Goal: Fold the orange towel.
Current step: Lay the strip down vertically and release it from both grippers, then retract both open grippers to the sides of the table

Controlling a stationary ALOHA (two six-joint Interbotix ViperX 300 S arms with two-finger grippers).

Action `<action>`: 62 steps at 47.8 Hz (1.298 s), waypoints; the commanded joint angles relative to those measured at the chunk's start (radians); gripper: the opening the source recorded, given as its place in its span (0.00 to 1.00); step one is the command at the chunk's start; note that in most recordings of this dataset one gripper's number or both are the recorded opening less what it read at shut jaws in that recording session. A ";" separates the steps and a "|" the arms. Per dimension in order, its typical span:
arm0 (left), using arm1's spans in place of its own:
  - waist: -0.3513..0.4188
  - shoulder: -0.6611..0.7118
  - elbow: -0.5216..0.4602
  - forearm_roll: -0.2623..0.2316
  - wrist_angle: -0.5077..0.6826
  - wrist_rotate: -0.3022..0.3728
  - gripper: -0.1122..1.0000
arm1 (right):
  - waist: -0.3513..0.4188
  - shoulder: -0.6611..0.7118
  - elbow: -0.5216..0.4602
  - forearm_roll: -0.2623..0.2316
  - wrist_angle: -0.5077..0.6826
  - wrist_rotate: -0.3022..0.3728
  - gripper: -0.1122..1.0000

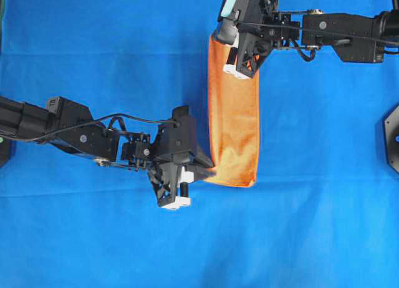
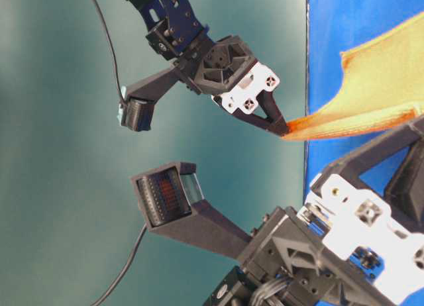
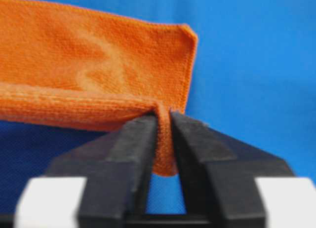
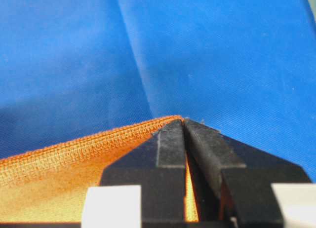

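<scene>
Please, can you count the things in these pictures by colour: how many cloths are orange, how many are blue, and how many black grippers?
Orange: 1, the orange towel
Blue: 1, the blue cloth
Black: 2, the left gripper and the right gripper
Total: 4

The square orange microfibre towel with a thin stitched hem [image 1: 234, 116] is doubled into a long narrow strip. My two pincers lift it by its ends, so it sags between them.

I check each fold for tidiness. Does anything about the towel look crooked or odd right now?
Slightly. The orange towel is a neat strip on the blue cloth, but its corner at the left gripper is bunched between the fingers.
</scene>
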 commanded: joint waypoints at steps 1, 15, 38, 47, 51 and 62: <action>0.002 -0.014 -0.023 0.002 -0.008 0.002 0.27 | 0.002 -0.017 -0.009 -0.003 -0.011 -0.002 0.13; 0.005 -0.005 -0.060 0.003 0.005 0.011 0.81 | 0.026 -0.017 -0.005 -0.012 -0.009 -0.048 0.53; 0.002 -0.198 -0.081 0.009 0.222 0.035 0.90 | 0.080 -0.130 0.054 -0.012 0.023 -0.054 0.64; 0.025 -0.319 -0.005 0.009 0.272 0.095 0.90 | 0.106 -0.264 0.143 -0.006 0.040 -0.035 0.64; 0.044 -0.359 0.041 0.009 0.265 0.110 0.90 | 0.117 -0.337 0.206 0.006 0.025 -0.025 0.64; 0.133 -0.483 0.207 0.011 0.121 0.121 0.90 | 0.150 -0.526 0.379 0.035 -0.064 0.044 0.64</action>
